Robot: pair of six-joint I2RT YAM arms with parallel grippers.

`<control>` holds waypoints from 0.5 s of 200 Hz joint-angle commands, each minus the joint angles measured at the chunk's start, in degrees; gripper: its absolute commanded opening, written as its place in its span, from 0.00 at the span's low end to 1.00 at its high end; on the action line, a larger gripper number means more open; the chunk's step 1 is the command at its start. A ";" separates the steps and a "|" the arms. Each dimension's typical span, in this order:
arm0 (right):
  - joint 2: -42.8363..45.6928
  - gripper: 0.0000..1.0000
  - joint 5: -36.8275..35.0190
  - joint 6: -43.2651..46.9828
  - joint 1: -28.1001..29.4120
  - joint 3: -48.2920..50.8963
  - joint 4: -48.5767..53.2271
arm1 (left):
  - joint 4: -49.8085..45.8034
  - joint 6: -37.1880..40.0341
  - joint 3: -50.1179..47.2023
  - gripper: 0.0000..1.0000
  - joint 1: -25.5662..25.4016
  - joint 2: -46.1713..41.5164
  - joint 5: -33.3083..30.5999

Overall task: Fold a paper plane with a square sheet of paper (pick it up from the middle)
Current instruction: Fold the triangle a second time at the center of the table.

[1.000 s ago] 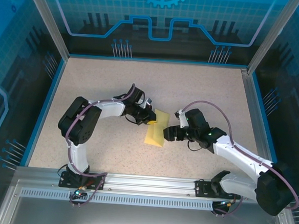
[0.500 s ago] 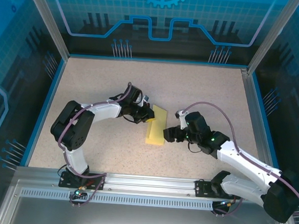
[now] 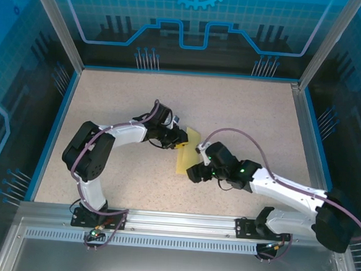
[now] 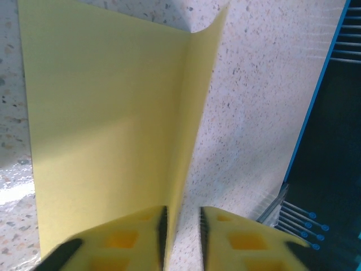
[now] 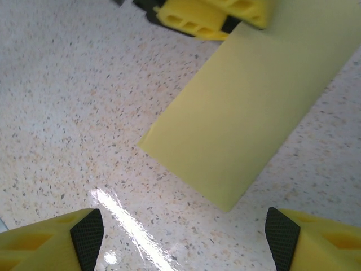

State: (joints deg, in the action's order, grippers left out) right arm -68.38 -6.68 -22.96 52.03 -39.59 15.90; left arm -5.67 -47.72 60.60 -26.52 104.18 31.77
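Lying on the table [image 3: 109, 93], the square sheet of paper [image 3: 186, 153] is folded in half, one flap apparently raised. Left gripper [image 3: 180, 138], narrowly parted, sits at its far end; right gripper [image 3: 193, 172] hovers wide open nearer. Later folds remain.

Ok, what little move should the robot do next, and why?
Probably lower the open right end effector onto the near end of the folded yellow paper to press it flat: one flap stands up by the left end effector, whose jaws are slightly apart.
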 commanded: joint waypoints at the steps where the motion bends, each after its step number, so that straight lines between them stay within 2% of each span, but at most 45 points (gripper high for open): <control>1: -4.07 0.80 -5.37 1.21 3.65 -3.86 1.48 | -2.21 0.85 2.69 0.30 -0.93 1.59 1.23; 14: -6.84 0.81 -7.11 1.16 5.28 -5.67 1.85 | -2.76 1.31 3.41 0.33 -1.27 2.07 1.57; 59: -15.88 0.82 -11.10 2.00 10.17 -12.81 3.54 | -3.63 1.81 4.58 0.35 -1.65 2.52 1.89; 100: -23.38 0.81 -21.63 -1.65 12.86 -17.85 8.90 | -4.02 1.98 4.84 0.35 -1.65 2.43 1.99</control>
State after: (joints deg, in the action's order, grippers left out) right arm -88.58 -19.51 -22.24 63.35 -54.76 19.73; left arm -7.49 -46.46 63.88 -28.10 105.82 32.38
